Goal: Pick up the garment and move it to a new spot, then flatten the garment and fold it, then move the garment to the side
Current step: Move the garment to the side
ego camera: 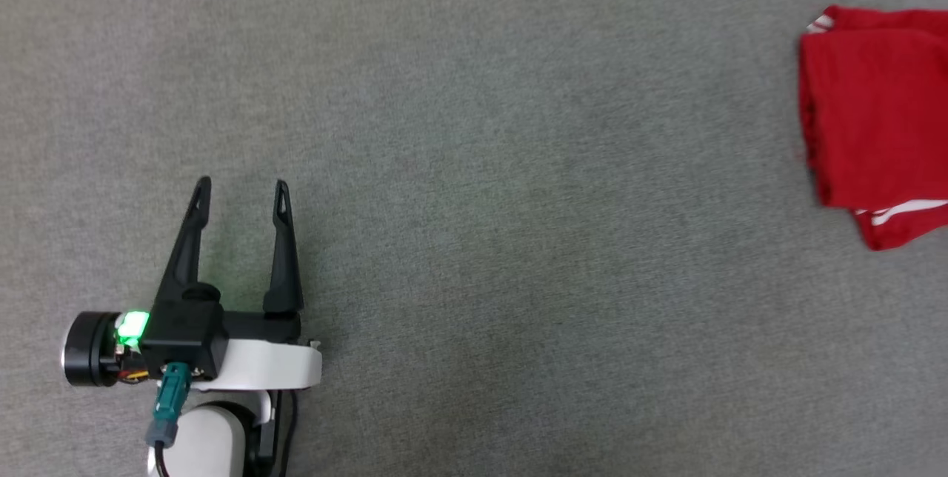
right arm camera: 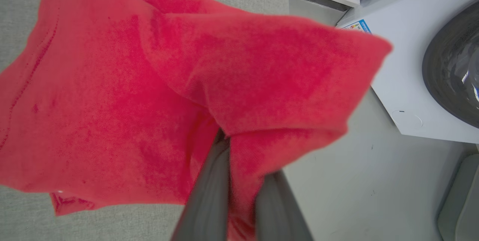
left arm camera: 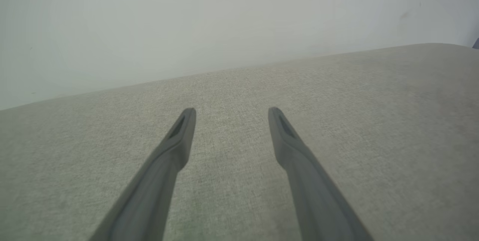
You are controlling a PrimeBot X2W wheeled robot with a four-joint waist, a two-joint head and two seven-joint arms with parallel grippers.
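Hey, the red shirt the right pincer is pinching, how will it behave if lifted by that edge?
The red shirt is probably floppy: it bunches and drapes around the right pincer, so its folds may sag open. It looks light, thin cloth. On the grey fabric surface it would likely drag rather than slide.

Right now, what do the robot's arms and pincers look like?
The left pincer has two long black tapering fingers, slotted near the tips, on a black block with a green light. A teal connector with a dark cable enters it; the forearm is white. The right pincer is dark grey.
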